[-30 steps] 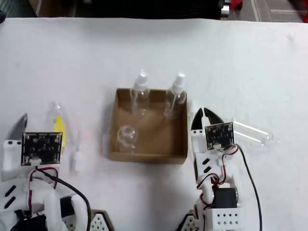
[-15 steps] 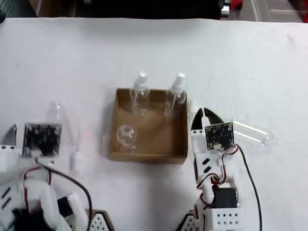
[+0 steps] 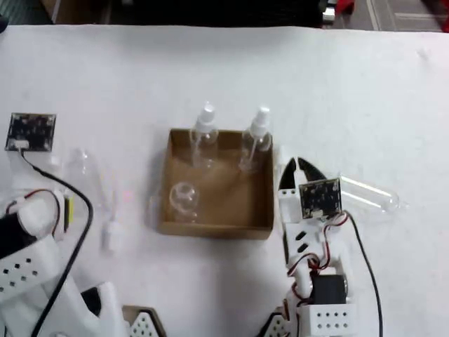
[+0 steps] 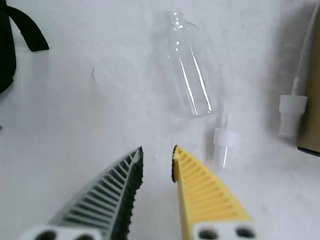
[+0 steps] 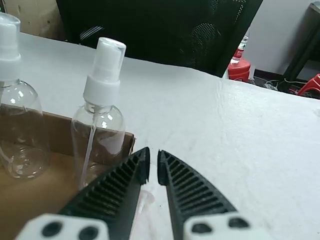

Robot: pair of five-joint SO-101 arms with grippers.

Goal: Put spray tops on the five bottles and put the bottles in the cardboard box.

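**Layout around the box**

Brown cardboard box (image 3: 214, 226) sits mid-table. Inside, along the far wall, two upright clear plastic bottles with white spray tops: far-left bottle (image 3: 203, 140), far-right bottle (image 3: 256, 144). Inside, near-left corner: third clear bottle (image 3: 186, 198). Left of the box, well apart, uncapped clear bottle (image 4: 190, 80) lying on the table. Between it and the box: loose white spray top (image 4: 222, 142). Second loose spray top (image 4: 292, 112) lies just beside the box's left wall. Right gripper (image 3: 298, 167) just right of the box's right wall. Beyond it, fifth clear bottle (image 3: 368, 193) lying on the table.

A cardboard box (image 3: 214, 226) sits mid-table. Two capped clear bottles (image 3: 204, 137) stand along its far wall, and a third bottle (image 3: 184, 196) stands near its left corner. An uncapped bottle (image 3: 79, 163) and a spray top (image 3: 111, 233) lie to its left. Another bottle (image 3: 368, 193) lies on its side to its right.
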